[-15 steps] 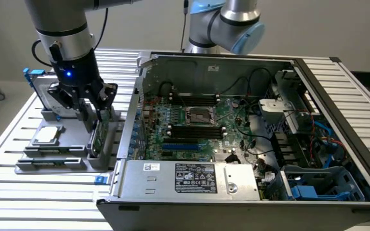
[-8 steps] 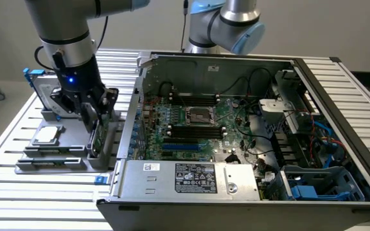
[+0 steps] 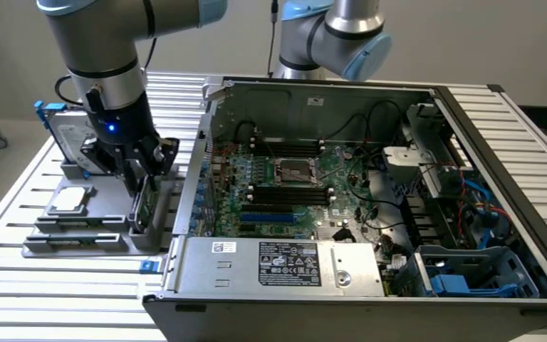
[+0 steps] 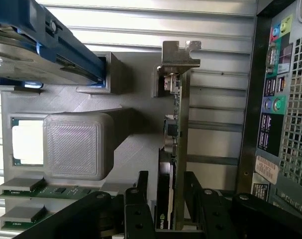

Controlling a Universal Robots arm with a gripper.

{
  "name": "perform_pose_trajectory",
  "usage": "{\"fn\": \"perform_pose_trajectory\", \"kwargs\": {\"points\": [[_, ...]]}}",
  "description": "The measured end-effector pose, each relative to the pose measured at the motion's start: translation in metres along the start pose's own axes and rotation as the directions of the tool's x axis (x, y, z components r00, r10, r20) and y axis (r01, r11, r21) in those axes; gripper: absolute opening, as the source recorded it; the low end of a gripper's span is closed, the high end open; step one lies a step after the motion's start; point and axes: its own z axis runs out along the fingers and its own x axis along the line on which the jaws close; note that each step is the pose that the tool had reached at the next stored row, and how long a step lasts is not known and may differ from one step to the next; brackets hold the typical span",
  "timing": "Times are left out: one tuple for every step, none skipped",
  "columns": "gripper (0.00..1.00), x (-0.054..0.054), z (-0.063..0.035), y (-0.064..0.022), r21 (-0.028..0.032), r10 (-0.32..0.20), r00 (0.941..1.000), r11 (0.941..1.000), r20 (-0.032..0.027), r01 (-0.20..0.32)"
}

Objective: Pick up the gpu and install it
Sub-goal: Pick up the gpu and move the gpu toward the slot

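"Two things pls: where is the gpu (image 4: 178, 149), and how do the gripper (image 4: 166, 184) jaws stand?" asks tech 1.

"The gpu stands on its edge in a slot of the grey holder (image 3: 74, 241), at the exterior view's left of the open PC case (image 3: 350, 87)," says tech 2. "Jaws are part open, one finger (image 4: 142, 194) on each side of the card, at the end away from its silver bracket (image 4: 180, 55)."

"Is it pinched?"

"No. A gap shows on the cooler side. An HDD in blue frame (image 3: 65, 128) and a CPU (image 4: 26, 142) sit in the same holder."
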Motion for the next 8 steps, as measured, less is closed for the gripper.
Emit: {"fn": "perform_pose_trajectory", "kwargs": {"points": [[0.42, 0.0, 0.0, 0.0, 0.0, 0.001, 1.0, 1.0, -0.0001, -0.001], [0.42, 0.0, 0.0, 0.0, 0.0, 0.001, 1.0, 1.0, -0.0002, -0.001], [0.42, 0.0, 0.0, 0.0, 0.0001, 0.001, 1.0, 1.0, -0.0002, -0.001], [0.42, -0.0001, 0.0, 0.0, -0.0001, 0.001, 1.0, 1.0, -0.0001, -0.001], [0.42, -0.0001, 0.0001, 0.0, -0.0001, 0.001, 1.0, 1.0, 0.0, -0.001], [0.42, -0.0001, 0.0001, 0.0, -0.0001, 0.001, 1.0, 1.0, 0.0, -0.001], [0.4, -0.0001, 0.0001, 0.0, -0.0002, 0.002, 1.0, 1.0, 0.0001, -0.002], [0.4, -0.0001, 0.0001, 0.0, -0.0002, 0.002, 1.0, 1.0, 0.0001, -0.002]]}}
